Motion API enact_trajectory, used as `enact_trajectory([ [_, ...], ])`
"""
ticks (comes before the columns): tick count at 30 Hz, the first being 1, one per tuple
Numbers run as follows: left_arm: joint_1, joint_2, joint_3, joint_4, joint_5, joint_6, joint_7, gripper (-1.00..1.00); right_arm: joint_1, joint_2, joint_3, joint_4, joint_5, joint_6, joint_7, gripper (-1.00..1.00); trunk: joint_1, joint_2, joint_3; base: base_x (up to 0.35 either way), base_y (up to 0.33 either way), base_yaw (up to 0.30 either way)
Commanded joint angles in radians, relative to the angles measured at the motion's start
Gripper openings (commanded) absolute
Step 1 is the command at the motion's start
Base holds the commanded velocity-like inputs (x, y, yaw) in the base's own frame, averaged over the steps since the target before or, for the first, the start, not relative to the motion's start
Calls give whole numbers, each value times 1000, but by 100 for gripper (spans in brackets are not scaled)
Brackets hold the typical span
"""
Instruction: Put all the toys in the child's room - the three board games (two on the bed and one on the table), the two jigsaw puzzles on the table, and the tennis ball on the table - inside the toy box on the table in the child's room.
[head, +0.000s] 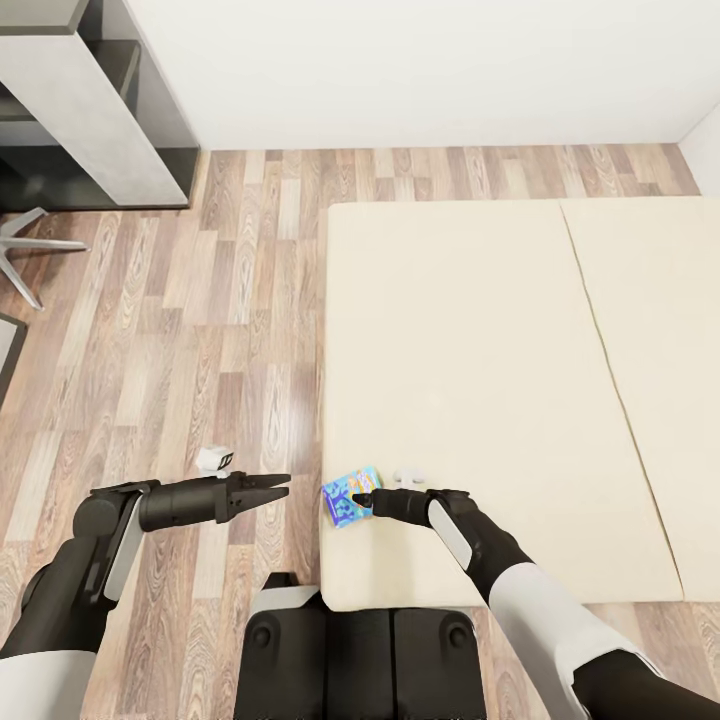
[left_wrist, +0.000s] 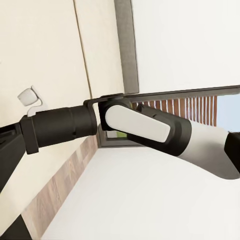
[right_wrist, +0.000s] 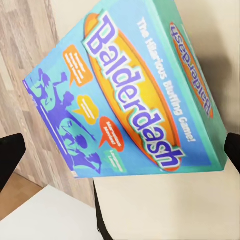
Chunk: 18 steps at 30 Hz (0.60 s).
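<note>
**A:** Where was the small blue board game (head: 352, 496)?

**B:** It lay on the bed (head: 480, 380), at the near left corner of the beige mattress, close to the edge that borders the wood-plank floor (head: 200, 330). In the right wrist view its cover (right_wrist: 127, 95) read "Balderdash" in white and purple letters on an orange oval, and it sat tilted up off the mattress.

**A:** And the right tool?

**B:** The right tool (head: 362, 497) reached in from the right and met the box's right edge. In the right wrist view its two dark fingertips (right_wrist: 10, 157) stood wide apart, one on each side of the box, with neither clearly pressing on it. So it was open around the game, not clamped on it.

**A:** The left one?

**B:** The left tool (head: 270, 487) hung over the floor just left of the bed corner, pointing right toward the box but apart from it. Its fingers stood wide apart at the tips, with nothing between them. In the left wrist view I saw the right arm (left_wrist: 140, 125) across the mattress.

**A:** Anything else nearby?

**B:** A small white object (head: 214, 459) sat on the floor just beyond the left arm, and another small white piece (head: 405, 477) rested on the mattress beside the right wrist. I could not tell what either was. A grey cabinet (head: 95, 110) stood at the far left against the white wall (head: 420, 70), with chair legs (head: 25, 245) near it.
</note>
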Motion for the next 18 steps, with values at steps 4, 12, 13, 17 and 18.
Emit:
enact_trajectory([
  [4, 0, 0, 0, 0, 1, 11, -3, 100, 0, 0, 1, -1, -2, 4, 0, 100, 1, -2, -7, 0, 0, 0],
  [12, 0, 0, 1, 0, 1, 11, -3, 100, 0, 3, 2, -1, 3, 2, 0, 100, 1, -2, -15, 0, 0, 0],
  [13, 0, 0, 1, 0, 1, 11, -3, 100, 0, 4, 2, -1, 4, 2, 0, 100, 1, -2, -15, 0, 0, 0],
  [17, 0, -1, 0, 0, 1, 11, -3, 100, 0, 4, 2, -1, 6, 2, 0, 100, 1, -2, -15, 0, 0, 0],
  [18, 0, -1, 0, 0, 1, 11, -3, 100, 0, 5, 3, -1, 6, 2, 0, 100, 1, -2, -15, 0, 0, 0],
])
